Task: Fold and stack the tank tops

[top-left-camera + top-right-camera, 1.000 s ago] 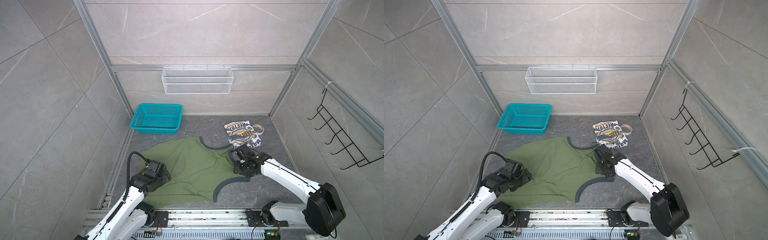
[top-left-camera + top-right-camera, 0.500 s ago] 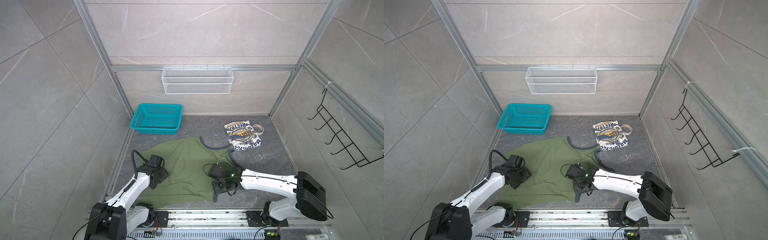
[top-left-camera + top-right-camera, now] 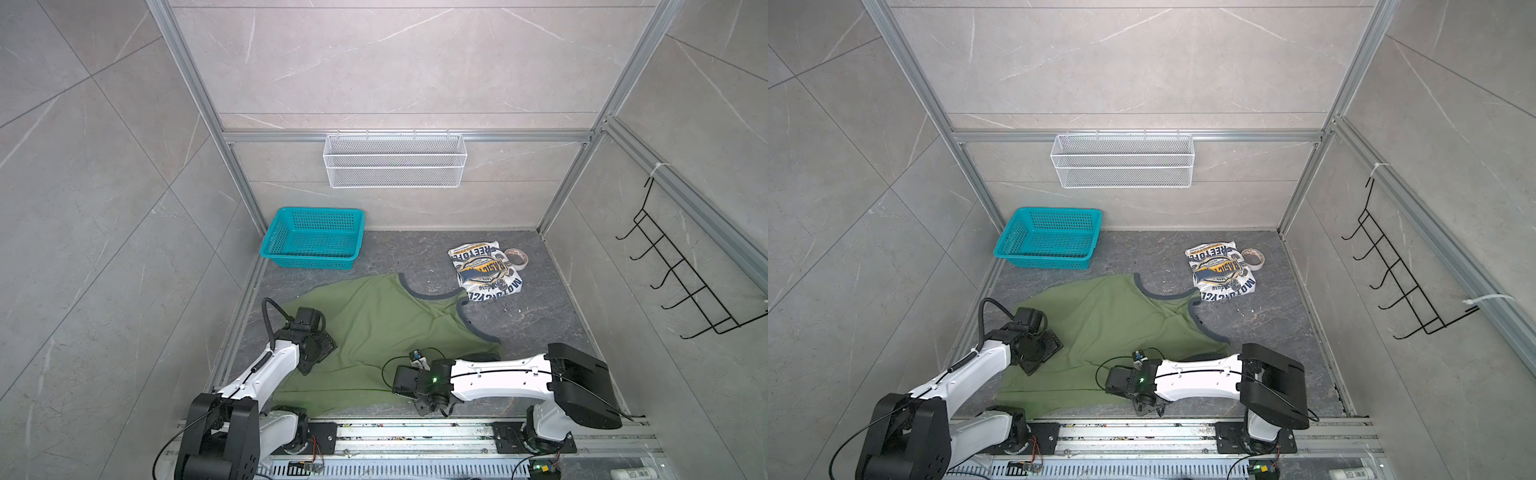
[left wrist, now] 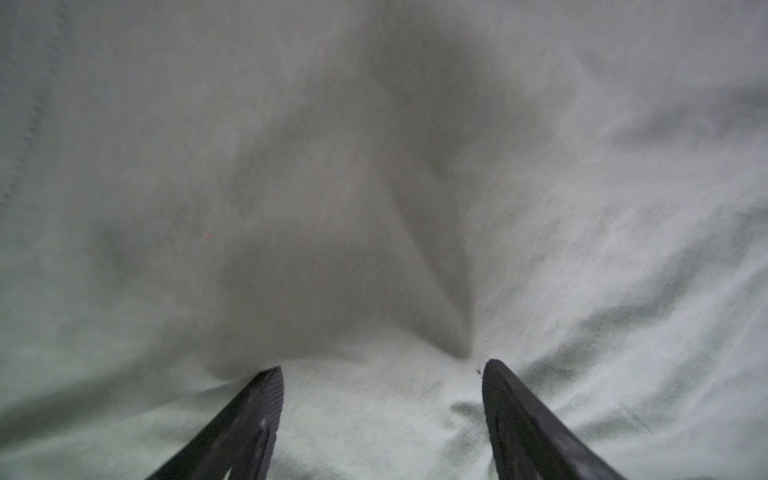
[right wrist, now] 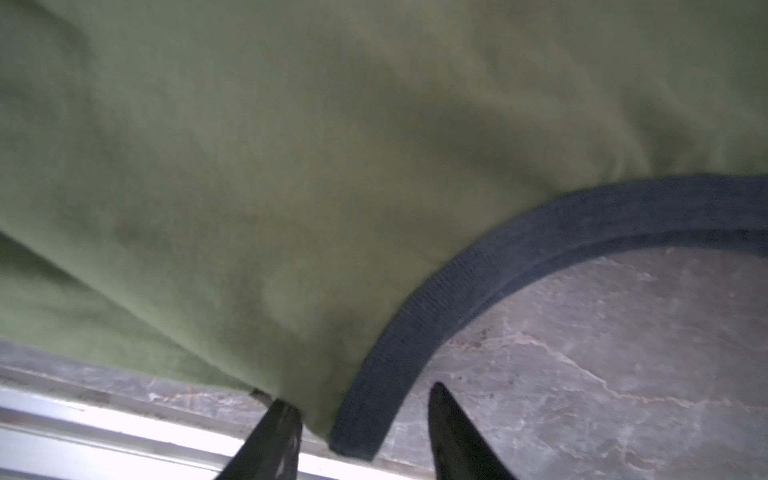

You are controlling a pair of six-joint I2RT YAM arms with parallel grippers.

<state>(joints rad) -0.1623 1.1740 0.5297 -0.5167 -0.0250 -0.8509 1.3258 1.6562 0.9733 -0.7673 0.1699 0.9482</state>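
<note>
Grey floor [image 3: 540,328], olive tank top [image 3: 386,320] spread out. Left gripper [image 4: 382,374] and right gripper [image 5: 361,397] both have fingers apart. The right straddles the corner trim; a shallow bite could slip.

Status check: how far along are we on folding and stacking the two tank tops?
Done: the white tank top lies folded at the back right. In hand: the olive tank top is spread flat; the right hand straddles its navy-trimmed near corner, jaws open, and the left hand is open over the cloth. Left: fold the olive one and stack the two.
</note>
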